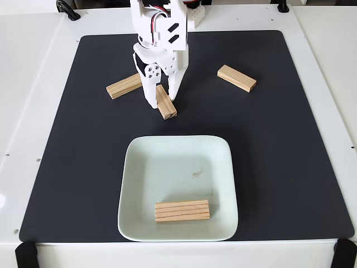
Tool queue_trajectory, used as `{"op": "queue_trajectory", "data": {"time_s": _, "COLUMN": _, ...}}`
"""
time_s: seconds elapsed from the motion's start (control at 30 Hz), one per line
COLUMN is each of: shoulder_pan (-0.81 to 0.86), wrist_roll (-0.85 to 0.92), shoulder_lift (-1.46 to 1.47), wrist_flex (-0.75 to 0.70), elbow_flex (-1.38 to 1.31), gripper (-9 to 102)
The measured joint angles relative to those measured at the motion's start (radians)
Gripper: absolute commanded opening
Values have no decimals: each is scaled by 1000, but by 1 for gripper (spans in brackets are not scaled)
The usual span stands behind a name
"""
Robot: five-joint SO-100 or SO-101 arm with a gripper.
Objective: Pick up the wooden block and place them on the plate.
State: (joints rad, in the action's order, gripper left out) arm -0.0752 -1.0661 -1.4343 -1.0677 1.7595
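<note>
The arm [162, 33], at the top centre of the frame, is white plastic with black cut-outs. Red, black and white wires run along it. Its gripper [163, 100] has two white fingers.

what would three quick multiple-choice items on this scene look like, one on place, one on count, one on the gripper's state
1. Where does the block on the plate lie in the fixed view?
A. at its centre
B. near its lower edge
C. on its upper rim

2. How many blocks lie on the black mat, off the plate?
A. one
B. three
C. five

3. What is the gripper doing?
A. hanging open high above the plate
B. carrying a block over the plate
C. down at the mat with its fingers either side of a block

Answers:
1 B: the block on the plate sits low, below the smudge.
2 B: a left block, a middle block and a right block rest on the mat.
3 C: the fingers straddle the middle block, which is not yet lifted.
</note>
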Motion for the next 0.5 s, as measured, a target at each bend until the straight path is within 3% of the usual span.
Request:
{"op": "queue_trajectory", "data": {"time_s": 0.13, "shoulder_pan": -2, "wrist_roll": 15, "shoulder_lift": -155, "wrist_flex": -2, "elbow_flex": 49, "gripper": -1}}
{"op": "queue_trajectory", "data": {"time_s": 0.5, "shoulder_pan": -48, "wrist_roll": 279, "shoulder_lift": -890, "wrist_flex": -2, "elbow_flex": 290, "gripper": -1}}
